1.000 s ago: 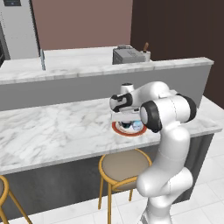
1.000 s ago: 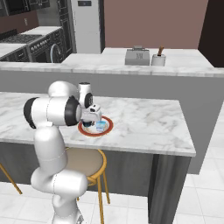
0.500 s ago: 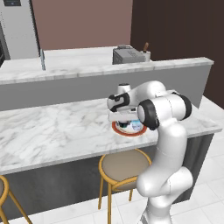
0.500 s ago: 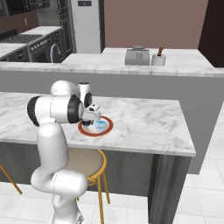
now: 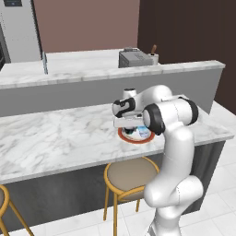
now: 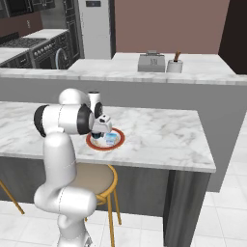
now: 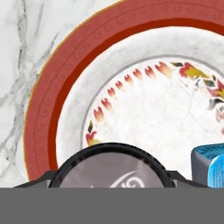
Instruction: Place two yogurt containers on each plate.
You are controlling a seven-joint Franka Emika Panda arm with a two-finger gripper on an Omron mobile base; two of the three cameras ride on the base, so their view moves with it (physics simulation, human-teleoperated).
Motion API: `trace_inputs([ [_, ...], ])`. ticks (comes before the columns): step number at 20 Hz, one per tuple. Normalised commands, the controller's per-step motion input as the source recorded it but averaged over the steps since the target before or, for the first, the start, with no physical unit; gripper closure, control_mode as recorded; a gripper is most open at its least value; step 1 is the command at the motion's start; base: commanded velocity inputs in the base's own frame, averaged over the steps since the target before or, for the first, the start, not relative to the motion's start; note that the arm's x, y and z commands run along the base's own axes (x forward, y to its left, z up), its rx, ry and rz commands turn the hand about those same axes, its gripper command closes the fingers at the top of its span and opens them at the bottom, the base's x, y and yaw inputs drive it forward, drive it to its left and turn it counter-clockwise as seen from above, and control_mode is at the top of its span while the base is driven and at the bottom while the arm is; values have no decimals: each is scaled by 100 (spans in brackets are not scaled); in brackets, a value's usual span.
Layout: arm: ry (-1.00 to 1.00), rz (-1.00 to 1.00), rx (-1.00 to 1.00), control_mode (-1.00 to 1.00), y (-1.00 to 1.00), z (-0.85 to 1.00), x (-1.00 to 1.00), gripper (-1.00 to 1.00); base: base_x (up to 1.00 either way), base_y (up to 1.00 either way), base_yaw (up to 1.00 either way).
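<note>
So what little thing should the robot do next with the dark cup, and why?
Probably lower it a touch and open the jaws. In the hand view the dark yogurt cup sits between the gripper's finger tips, right over the red-rimmed plate, with a blue-and-white cup already on it. Whether the dark cup touches the plate yet can't be told.

Two base cameras behind the arm, left and right, looking forward and down, sharing the marble counter (image 5: 60, 138) and red-rimmed plate (image 6: 117, 141), hand camera close above that plate
</note>
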Motion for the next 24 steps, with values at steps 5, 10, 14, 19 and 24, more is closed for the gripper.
trace_inputs([
  [5, 1, 0, 0, -100, 0, -6, 6, -100, 0, 0, 0],
  [10, 0, 0, 0, -100, 0, 0, 4, -100, 0, 0, 0],
  [14, 0, 0, 0, -100, 0, 0, 0, -100, 0, 0, 0],
  [19, 0, 0, 0, -100, 0, 4, 0, -100, 0, 0, 0],
  [24, 0, 0, 0, -100, -13, 48, -50, -100, 0, 0, 0],
])
